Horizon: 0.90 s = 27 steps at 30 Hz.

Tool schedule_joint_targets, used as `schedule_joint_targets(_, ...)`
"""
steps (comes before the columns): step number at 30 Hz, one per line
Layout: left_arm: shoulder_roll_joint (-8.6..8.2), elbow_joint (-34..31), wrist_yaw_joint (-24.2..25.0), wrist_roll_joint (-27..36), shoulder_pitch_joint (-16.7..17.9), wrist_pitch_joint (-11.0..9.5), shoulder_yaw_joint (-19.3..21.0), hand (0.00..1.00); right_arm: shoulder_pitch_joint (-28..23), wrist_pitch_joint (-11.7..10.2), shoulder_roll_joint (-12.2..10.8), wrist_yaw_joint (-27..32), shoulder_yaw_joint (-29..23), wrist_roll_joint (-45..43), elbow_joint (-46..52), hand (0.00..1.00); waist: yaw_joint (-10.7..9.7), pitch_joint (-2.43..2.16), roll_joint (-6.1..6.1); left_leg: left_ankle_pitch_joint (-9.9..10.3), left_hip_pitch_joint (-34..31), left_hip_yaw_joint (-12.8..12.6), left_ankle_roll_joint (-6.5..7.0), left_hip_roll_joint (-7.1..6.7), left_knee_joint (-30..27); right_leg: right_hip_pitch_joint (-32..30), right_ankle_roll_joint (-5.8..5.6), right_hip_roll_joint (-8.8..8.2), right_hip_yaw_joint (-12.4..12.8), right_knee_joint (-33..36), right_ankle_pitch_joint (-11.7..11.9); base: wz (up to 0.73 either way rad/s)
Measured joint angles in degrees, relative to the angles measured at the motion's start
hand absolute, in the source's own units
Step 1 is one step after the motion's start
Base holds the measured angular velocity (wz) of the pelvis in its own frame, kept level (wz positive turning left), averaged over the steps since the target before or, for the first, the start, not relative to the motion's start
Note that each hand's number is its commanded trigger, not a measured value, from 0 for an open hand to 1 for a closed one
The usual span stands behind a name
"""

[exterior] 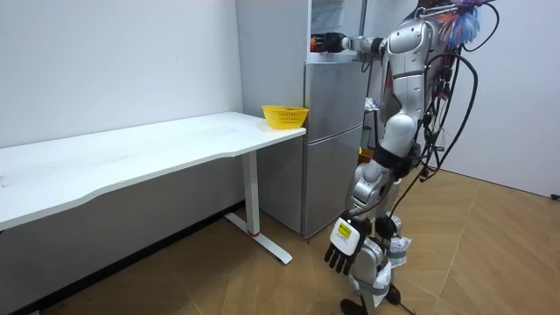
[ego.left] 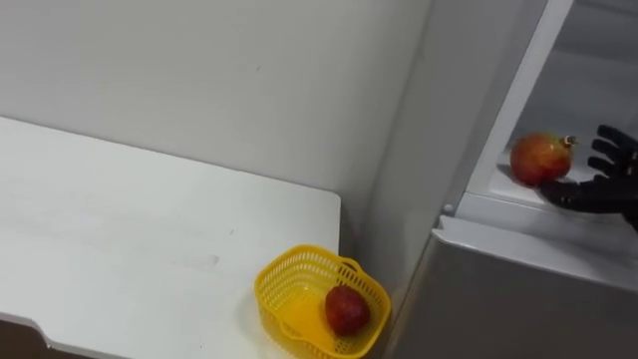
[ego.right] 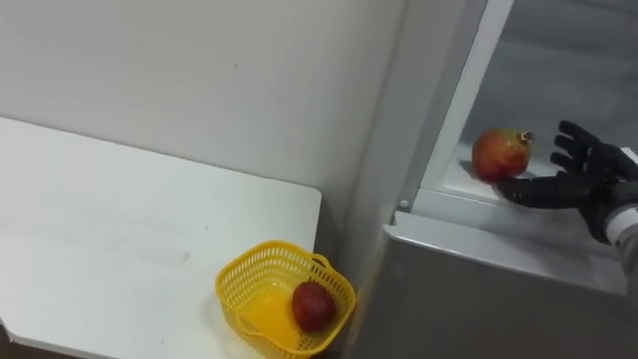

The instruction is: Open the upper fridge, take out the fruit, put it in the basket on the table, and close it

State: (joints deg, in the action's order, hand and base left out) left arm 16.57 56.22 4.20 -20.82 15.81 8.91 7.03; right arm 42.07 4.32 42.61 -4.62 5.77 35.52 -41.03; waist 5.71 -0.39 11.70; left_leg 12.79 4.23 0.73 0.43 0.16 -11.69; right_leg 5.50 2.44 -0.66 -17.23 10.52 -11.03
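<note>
1. Left eye view, right edge of the frame: the round red-and-yellow fruit (ego.left: 540, 160) sits on the white shelf (ego.left: 508, 204) of the open upper fridge compartment, close to the front lip. It is judged to be within easy reach, so the arm needs no deep entry.
2. At the same shelf level, the black right hand (ego.left: 606, 184) is just beside the fruit, on its right. The fingers are spread and straight, and the thumb is stretched out low by the fruit's underside. Nothing is clasped. Contact between thumb and fruit cannot be confirmed.
3. Judgement: the splayed pose reads as a cupping approach, with the thumb below and the fingers ready to wrap over the top. The fruit is not yet lifted.
4. Lower centre of the frame: a yellow plastic mesh basket (ego.left: 267, 289) stands at the corner of the white table (ego.left: 150, 229), next to the grey fridge body (ego.left: 498, 309). It holds one dark red fruit (ego.left: 346, 309). Its place beside the fridge suggests a drop-off point — a short swing from the shelf.
5. Room view, upper centre: the robot stands upright at the fridge, with its right arm raised to shoulder height and stretched level toward the upper compartment.
6. Room view, lower centre: the left hand (exterior: 343, 247) hangs by the leg, fingers loose, carrying nothing — idle.
</note>
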Motion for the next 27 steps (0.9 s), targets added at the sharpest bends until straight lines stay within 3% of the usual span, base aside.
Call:
schedule_joint_targets(16, -0.09, -0.41, -0.04, -0.02, 0.24, 1.07, -0.45, 0.00, 0.00, 1.59, -0.10, -0.28, 0.38, -0.29, 4.04, 0.00, 2.10, 0.28, -0.40, 0.01, -0.33, 0.51, -0.04, 0.00, 0.02, 0.08, 0.02, 0.01, -0.18, 0.22, 0.04, 0.01)
schedule_joint_targets(17, -0.09, -0.43, -0.04, -0.01, 0.25, 1.06, -0.45, 0.00, 0.00, 1.59, -0.10, -0.30, 0.38, -0.31, 4.04, 0.07, 2.15, 0.31, -0.43, -0.01, -0.33, 0.51, -0.06, 0.01, 0.02, 0.07, 0.03, 0.03, -0.18, 0.21, 0.05, 0.00)
schedule_joint_targets(18, -0.10, -0.43, -0.04, -0.01, 0.26, 1.06, -0.45, 0.00, 0.00, 1.59, -0.10, -0.31, 0.39, -0.31, 4.04, 0.57, 2.16, 0.33, -0.47, -0.01, -0.33, 0.51, -0.08, 0.02, 0.02, 0.07, 0.03, 0.04, -0.18, 0.21, 0.05, 0.00)
schedule_joint_targets(19, -0.10, -0.43, -0.04, -0.01, 0.26, 1.06, -0.48, 0.00, 0.00, 1.59, -0.10, -0.30, 0.40, -0.34, 4.04, 0.84, 2.24, 0.33, -0.47, -0.02, -0.33, 0.51, -0.08, 0.03, 0.02, 0.06, 0.04, 0.06, -0.14, 0.20, 0.05, 0.00)
schedule_joint_targets(20, -0.10, -0.43, -0.04, -0.01, 0.28, 1.06, -0.49, 0.00, 0.00, 1.59, -0.10, -0.31, 0.40, -0.40, 4.04, 1.00, 2.24, 0.33, -0.49, -0.03, -0.33, 0.52, -0.10, 0.04, 0.02, 0.05, 0.04, 0.06, -0.13, 0.20, 0.05, 0.00)
schedule_joint_targets(27, -0.10, -0.54, -0.05, -0.02, 0.23, 1.05, -0.49, 0.00, 0.00, 1.50, -0.11, -0.74, 0.80, -0.46, 4.08, 1.00, 2.48, 0.30, -0.48, -0.03, -0.33, 0.55, -0.10, 0.02, 0.03, 0.06, 0.04, 0.07, -0.11, 0.18, 0.05, 0.00)
